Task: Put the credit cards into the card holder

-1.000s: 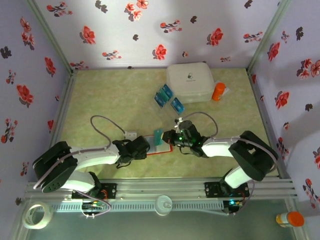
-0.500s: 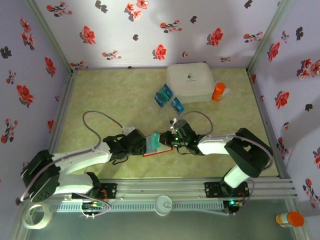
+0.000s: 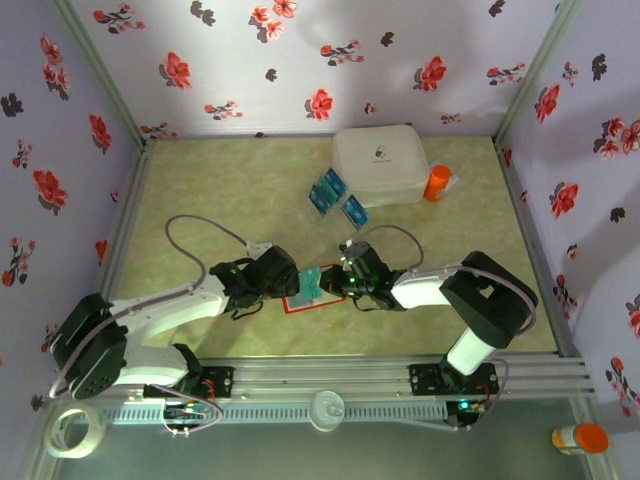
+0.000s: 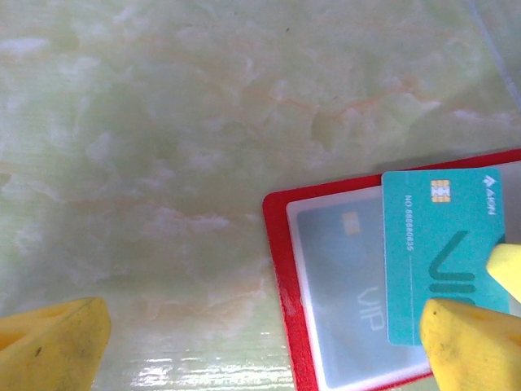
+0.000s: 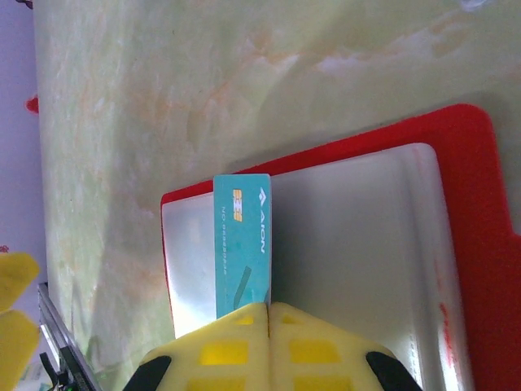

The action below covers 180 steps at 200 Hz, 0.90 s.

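The card holder (image 3: 300, 304) is being kept open and flat on the table (image 3: 200, 190), near its front edge, between the two grippers. On the left, the left gripper (image 4: 259, 346) is being held wide open and closed on nothing, with the holder's left edge lying between its fingers. Compared with a second ago, this arm is being reached farther forward. Under the clear pocket (image 4: 326, 244) a pale card (image 4: 350, 277) is, it seems, already being stored. Over it the teal card (image 5: 242, 244) is being pinched at one end by the right gripper (image 5: 269, 314), whose fingers are closed tight on it. The card was over the pocket a second ago and is still being held at much the same angle, so insertion is judged to be under way but not finished. Farther right and back, the blue cards (image 3: 327, 190) are being left waiting just beside the white case (image 3: 380, 165), with the orange bottle (image 3: 437, 183) at the case's right. Nothing is being seen between them and the holder. The pocket's narrow mouth is judged the main hindrance.
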Motion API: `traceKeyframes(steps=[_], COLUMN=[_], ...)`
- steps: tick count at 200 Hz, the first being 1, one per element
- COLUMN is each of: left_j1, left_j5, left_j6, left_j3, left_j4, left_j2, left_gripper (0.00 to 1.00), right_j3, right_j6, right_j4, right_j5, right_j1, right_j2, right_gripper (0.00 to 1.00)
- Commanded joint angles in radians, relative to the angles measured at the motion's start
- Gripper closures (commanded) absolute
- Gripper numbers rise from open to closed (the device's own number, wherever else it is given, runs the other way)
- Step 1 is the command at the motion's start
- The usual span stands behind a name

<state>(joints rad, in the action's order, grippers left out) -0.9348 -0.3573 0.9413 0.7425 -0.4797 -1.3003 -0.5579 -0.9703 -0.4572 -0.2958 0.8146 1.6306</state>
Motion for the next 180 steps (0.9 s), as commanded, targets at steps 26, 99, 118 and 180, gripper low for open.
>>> traceKeyframes(steps=[26,99,118,180], left_j1=[0.0,-0.031,-0.033,-0.038], left_j5=[0.001,-0.016,-0.016,-0.015], left_j6=[0.069,0.114,0.124,0.136], left_j3=[0.021,-0.011,-0.022,-0.051], left_j4=[0.033,0.052,0.057,0.067], left_j2=[-0.103,-0.196,-0.212,-0.225], left_gripper=[0.01,0.01,0.01,0.02], right_j3=[0.024,0.02,0.014,0.003], right_j6=[-0.028,-0.039,-0.032,0.039], right_j4=[-0.051,-0.075,-0.054,0.083], right_j5=[-0.009,-0.034,-0.034,-0.035], right_j1=[0.018,0.018,0.014,-0.076], right_j2=[0.027,0.02,-0.005,-0.158], right_gripper=[1.0,1.0,1.0,1.0])
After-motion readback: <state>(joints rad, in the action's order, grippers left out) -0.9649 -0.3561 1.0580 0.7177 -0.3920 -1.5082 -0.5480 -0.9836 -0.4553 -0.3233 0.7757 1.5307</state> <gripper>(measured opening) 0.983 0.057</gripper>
